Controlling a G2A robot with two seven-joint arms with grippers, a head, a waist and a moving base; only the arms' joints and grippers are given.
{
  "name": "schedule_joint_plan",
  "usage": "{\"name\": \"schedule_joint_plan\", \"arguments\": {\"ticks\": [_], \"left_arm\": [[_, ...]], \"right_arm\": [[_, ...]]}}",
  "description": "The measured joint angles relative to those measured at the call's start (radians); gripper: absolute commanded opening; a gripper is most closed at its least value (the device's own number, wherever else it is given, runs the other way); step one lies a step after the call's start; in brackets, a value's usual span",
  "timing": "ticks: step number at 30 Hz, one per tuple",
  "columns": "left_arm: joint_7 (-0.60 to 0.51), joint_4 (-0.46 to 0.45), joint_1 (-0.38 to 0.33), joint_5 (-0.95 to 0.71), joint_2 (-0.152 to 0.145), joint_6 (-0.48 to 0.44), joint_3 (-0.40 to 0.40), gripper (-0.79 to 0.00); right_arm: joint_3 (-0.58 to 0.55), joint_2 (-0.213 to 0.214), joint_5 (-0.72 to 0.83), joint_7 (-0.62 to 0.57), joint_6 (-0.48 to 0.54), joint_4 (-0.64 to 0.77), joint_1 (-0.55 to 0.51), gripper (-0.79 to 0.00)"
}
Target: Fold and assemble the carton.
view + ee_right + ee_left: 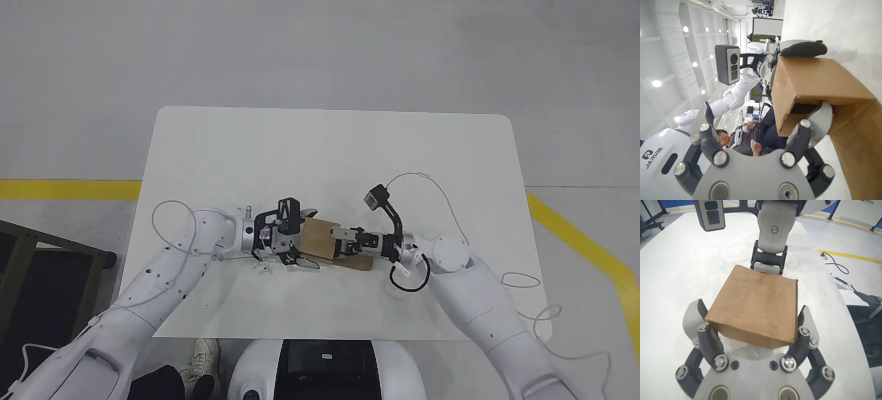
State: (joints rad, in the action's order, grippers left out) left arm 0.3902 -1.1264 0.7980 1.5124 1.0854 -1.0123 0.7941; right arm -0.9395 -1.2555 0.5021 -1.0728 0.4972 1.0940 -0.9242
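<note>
The brown carton (322,241) sits over the middle of the table, folded up into a box shape with its ends open. My left gripper (752,313) spans its width, a pad beside each side wall of the carton (755,306), but it is not shut on it. From the opposite end my right gripper (763,110) stands open: one finger (819,115) reaches inside the open end of the carton (821,79), the other finger (707,113) stays well outside. A loose flap (857,144) of the carton hangs toward the right wrist.
The white table (330,150) stretches bare behind both arms. A thin cable (425,180) loops over the table by the right arm. A dark rack (40,265) stands on the floor off the table's left front corner.
</note>
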Motion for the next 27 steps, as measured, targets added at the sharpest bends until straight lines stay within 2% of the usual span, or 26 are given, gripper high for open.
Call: {"name": "schedule_joint_plan", "arguments": {"ticks": [11,27], "left_arm": [[-0.011,-0.005,0.004,-0.004,0.002,0.000,0.003,0.000],[-0.018,-0.012,0.011,-0.005,0.002,0.002,0.013,0.000]], "right_arm": [[0.021,-0.013,-0.013,0.014,0.015,-0.019,0.014,0.000],[0.025,-0.019,-0.040,0.011,-0.026,-0.012,0.022,0.000]]}}
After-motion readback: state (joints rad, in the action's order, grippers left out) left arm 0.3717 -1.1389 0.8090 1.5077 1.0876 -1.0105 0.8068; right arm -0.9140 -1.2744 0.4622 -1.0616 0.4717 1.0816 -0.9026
